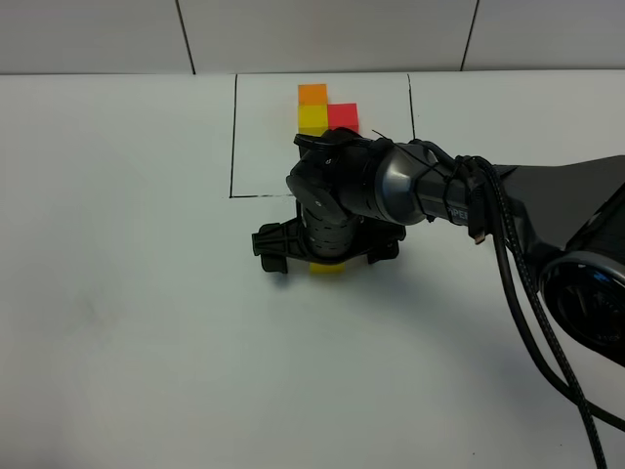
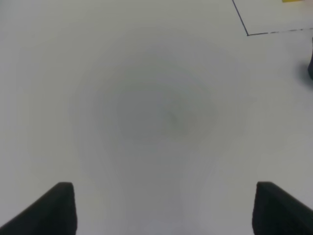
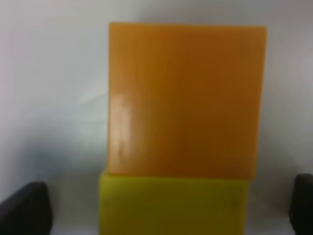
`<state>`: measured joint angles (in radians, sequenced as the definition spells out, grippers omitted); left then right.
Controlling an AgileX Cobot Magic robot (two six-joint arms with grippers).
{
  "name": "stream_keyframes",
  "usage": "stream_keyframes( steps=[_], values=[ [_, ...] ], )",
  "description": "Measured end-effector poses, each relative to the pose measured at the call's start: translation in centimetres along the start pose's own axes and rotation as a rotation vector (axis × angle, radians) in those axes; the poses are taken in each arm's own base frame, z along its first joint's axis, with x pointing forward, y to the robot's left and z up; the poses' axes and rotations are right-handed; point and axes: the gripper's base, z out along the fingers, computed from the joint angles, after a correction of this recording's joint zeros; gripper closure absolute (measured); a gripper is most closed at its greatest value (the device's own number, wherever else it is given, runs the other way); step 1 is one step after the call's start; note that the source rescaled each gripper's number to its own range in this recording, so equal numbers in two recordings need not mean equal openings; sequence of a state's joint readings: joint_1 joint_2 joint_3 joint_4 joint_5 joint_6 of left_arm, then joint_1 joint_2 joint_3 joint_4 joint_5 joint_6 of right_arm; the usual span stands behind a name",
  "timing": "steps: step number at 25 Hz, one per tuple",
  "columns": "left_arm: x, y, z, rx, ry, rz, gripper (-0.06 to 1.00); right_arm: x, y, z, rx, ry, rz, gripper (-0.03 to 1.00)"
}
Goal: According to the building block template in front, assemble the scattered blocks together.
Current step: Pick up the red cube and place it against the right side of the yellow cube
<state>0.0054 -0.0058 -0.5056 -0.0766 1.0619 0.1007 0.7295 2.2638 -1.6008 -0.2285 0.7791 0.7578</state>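
Hovering over orange blk [image 3: 186, 98] touching yellow blk [image 3: 171, 208], R pincer [image 3: 164, 208] wide; L pincer [image 2: 164, 210] wide too.

The left gripper [image 2: 164, 208] is hanging over the white table [image 2: 156, 112]. Its two dark fingers [image 2: 54, 210] are standing wide apart, with blurred table surface showing between them. Well ahead and off to one side, a thin drawn black line [image 2: 274, 33] is forming a corner. A yellow sliver [image 2: 297, 1] is lying inside it, cut by the frame edge. A dark shape [image 2: 310, 68], unidentifiable, is intruding near that line.
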Motion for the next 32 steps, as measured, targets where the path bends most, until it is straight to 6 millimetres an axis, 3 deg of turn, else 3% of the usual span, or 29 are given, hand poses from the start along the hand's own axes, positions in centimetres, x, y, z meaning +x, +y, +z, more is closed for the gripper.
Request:
stream_keyframes(
  steps=[4, 8, 10, 14, 20, 25, 32],
  values=[
    [0.0, 0.0, 0.0, 0.0, 0.0, 0.0, 0.18, 0.1, -0.6, -1.6, 0.026, 0.028, -0.074, -0.03],
    [0.0, 0.0, 0.0, 0.0, 0.0, -0.003, 0.18, -0.8, -2.1, -5.3, 0.046, 0.018, -0.136, -0.03],
    [0.0, 0.0, 0.0, 0.0, 0.0, -0.003, 0.18, -1.2, -3.5, -6.9, 0.082, 0.026, -0.161, -0.03],
    [0.0, 0.0, 0.0, 0.0, 0.0, -0.002, 0.18, -1.0, -7.0, -8.3, 0.138, 0.072, -0.19, -0.03],
    [0.0, 0.0, 0.0, 0.0, 0.0, -0.002, 0.18, 2.2, -13.6, -8.7, 0.153, 0.12, -0.163, -0.02],
    [0.0, 0.0, 0.0, 0.0, 0.0, -0.002, 0.18, 5.5, -18.6, -9.2, 0.125, 0.107, -0.043, -0.01],
    [0.0, 0.0, 0.0, 0.0, 0.0, -0.002, 0.18, 9.1, -23.5, -9.2, 0.124, 0.115, 0.077, -0.01]
  ],
)
